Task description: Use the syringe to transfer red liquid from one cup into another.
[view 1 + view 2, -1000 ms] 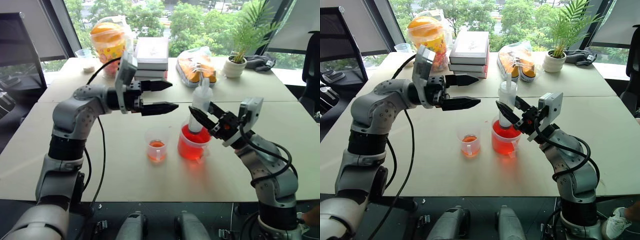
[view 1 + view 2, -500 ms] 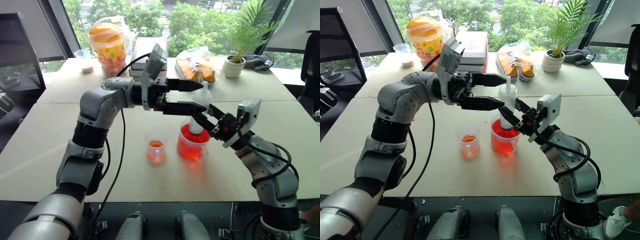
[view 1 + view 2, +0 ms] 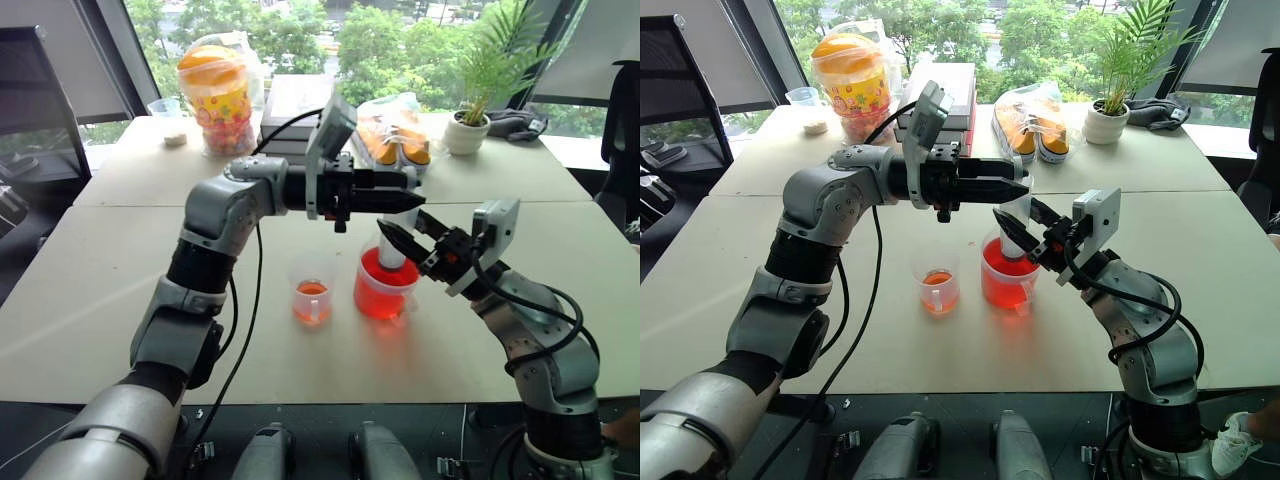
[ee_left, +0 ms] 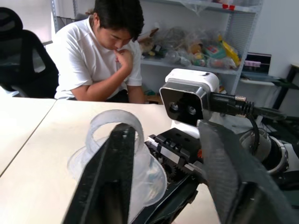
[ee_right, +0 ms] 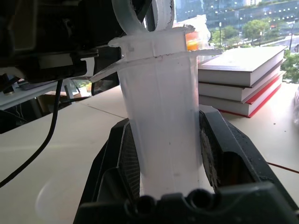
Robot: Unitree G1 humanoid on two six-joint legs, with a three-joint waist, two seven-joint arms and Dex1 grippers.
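Has brought the left tool (image 3: 405, 200) across from the left over the last second and drawn its fingers from wide open down to a narrow gap. Reaches level over the top of the syringe (image 5: 159, 116), fingers either side of the plunger ring (image 4: 100, 123). Is still closing on that ring, not yet pinching it.

Keeps the right tool (image 3: 403, 228) unmoved, clamped tight round the barrel. Holds the syringe upright, tip down inside the beaker (image 3: 385, 290), in or just above the red liquid (image 3: 380, 297).

Leaves the small cup (image 3: 312, 290) just beside the beaker on the worktop (image 3: 250, 340), apart from it, with only a little orange-red at the bottom.

Judged from this: reach finished, grasp on the plunger about to be made. Means drawing up comes next, by pulling the ring upward while the barrel stays fixed. Calls for a straight pull along the barrel. Risks slipping off the thin ring, or tilting the syringe against the beaker rim.
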